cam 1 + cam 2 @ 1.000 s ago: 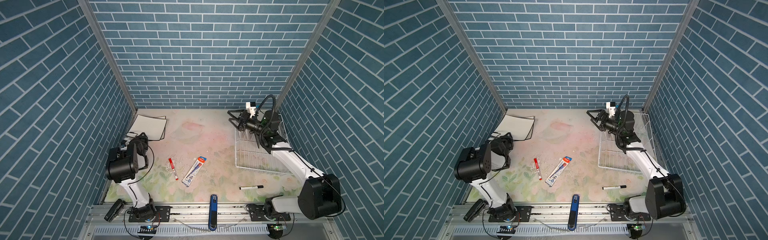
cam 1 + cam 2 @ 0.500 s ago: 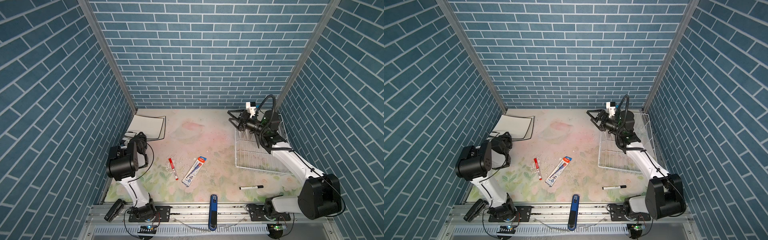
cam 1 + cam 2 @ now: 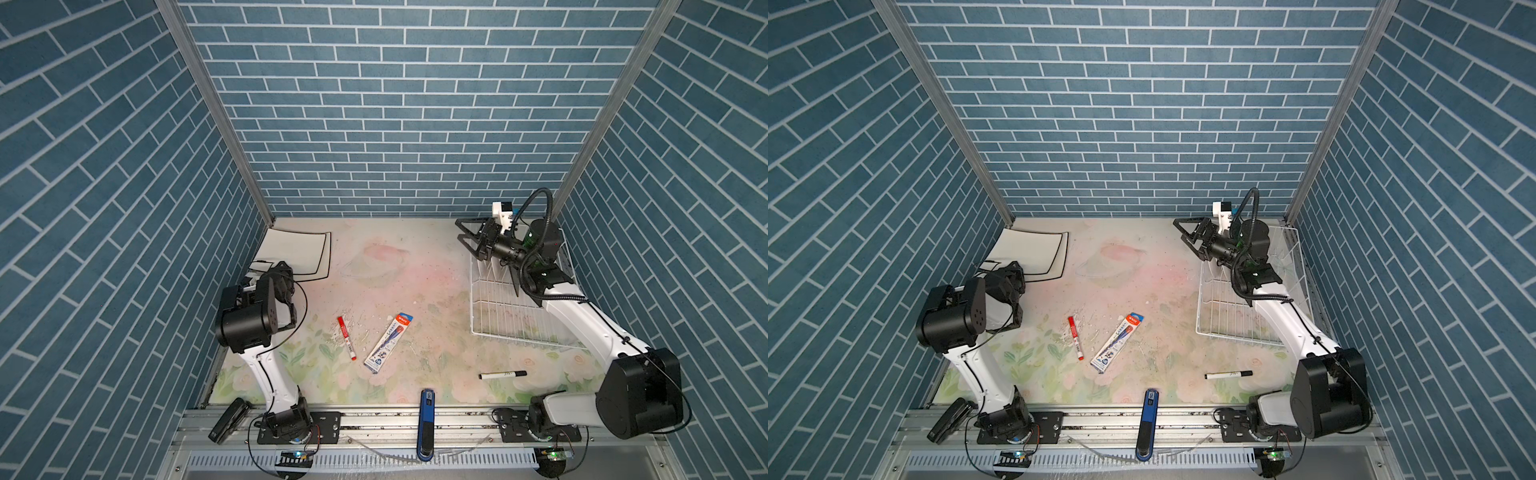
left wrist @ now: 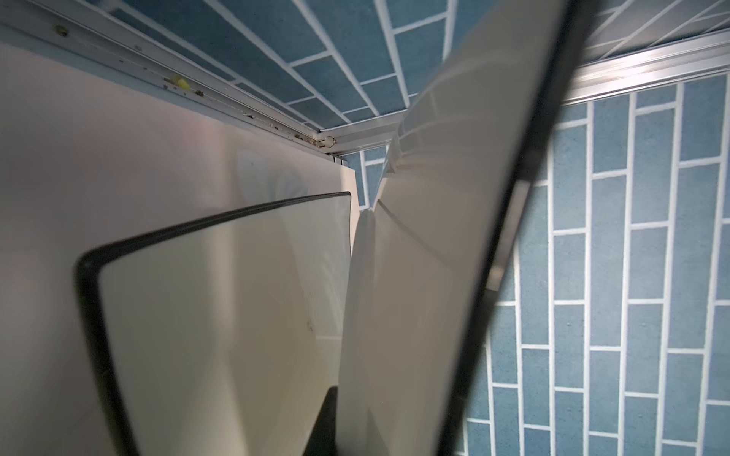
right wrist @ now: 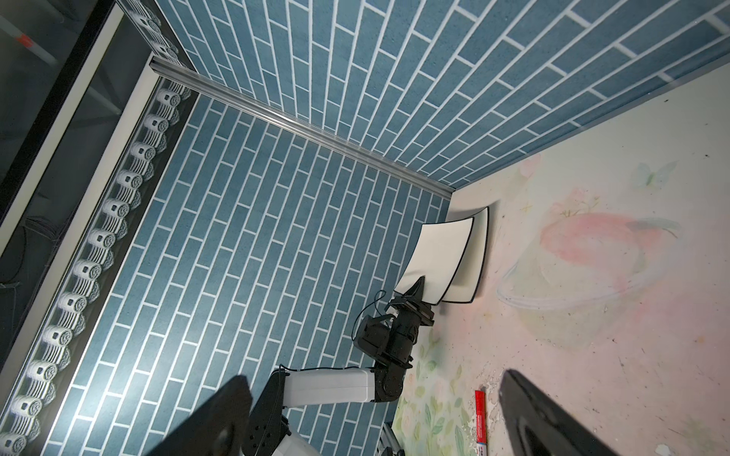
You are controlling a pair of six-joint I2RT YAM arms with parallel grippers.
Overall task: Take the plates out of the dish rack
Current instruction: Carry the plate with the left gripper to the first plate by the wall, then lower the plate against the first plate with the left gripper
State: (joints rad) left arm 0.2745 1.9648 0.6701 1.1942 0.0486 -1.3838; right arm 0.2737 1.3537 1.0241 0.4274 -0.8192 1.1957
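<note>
Away from the dish rack (image 3: pixel 519 309), both visible plates are in the far left corner of the table (image 3: pixel 415 266). One of them, the held plate (image 5: pixel 436 256), is square and cream with a thin black rim. The left gripper (image 5: pixel 418 287) pinches it at its near edge, jaws pressed together on it. It tilts upward over the second plate (image 5: pixel 474 264), which is of the same kind and lies on the table close to the left wall. Whether the two plates touch cannot be told. The left wrist view shows the held plate close and almost edge-on, with the second plate lying beyond it.

The dish rack, white wire with raised sides, stands along the right wall of the table, well apart from the plates. The right gripper (image 3: pixel 458 229) hovers above the rack's far left corner, its jaws spread wide in open air; the right wrist view shows its two dark fingers (image 5: pixel 545 418) far apart.

Between the two arms, a red marker (image 3: pixel 346 338) and a packaged pen (image 3: pixel 388 344) lie near each other mid-table. A black marker (image 3: pixel 502 375) lies nearer the front right, and a blue tool (image 3: pixel 427 424) rests across the front rail.
</note>
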